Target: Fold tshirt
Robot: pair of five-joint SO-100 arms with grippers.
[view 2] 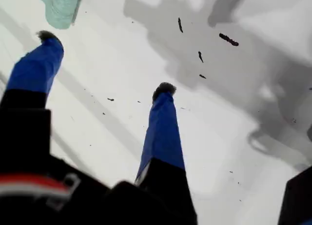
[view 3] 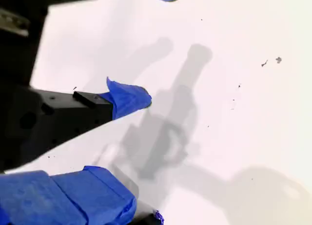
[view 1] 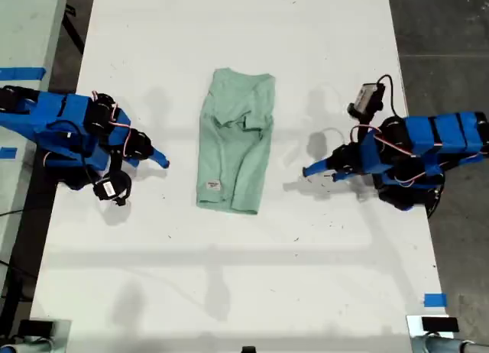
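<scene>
There is one tshirt (view 1: 233, 139), one white table (view 1: 229, 276) and two blue arms, each ending in one gripper. The tshirt is pale mint green. It lies flat on the table as a long narrow shape, folded lengthways, with some creases near its middle. One small white label (view 1: 212, 186) shows near the end of the tshirt that points toward the exterior view's bottom.

One arm (view 1: 84, 135) stands on the exterior view's left of the tshirt, and the other arm (view 1: 405, 158) on the exterior view's right of it. Both point their tips at the tshirt from opposite sides. Both tips are well apart from the cloth, with bare table between. I cannot say for certain from the wrist views which of these is the first arm.

My first gripper (view 2: 107, 63) has its two blue-taped fingers spread wide with nothing between them, only white table marked by a few dark specks. One corner of the tshirt (view 2: 61, 8) shows past its fingertips, not touching them.

My second gripper (view 3: 134, 152) also has its jaws parted, with bare table and grey shadow in the gap, and it holds nothing. No cloth appears in the second wrist view.

One small piece of blue tape (view 1: 434, 299) sticks to the table well away from the tshirt, toward the exterior view's lower right.
</scene>
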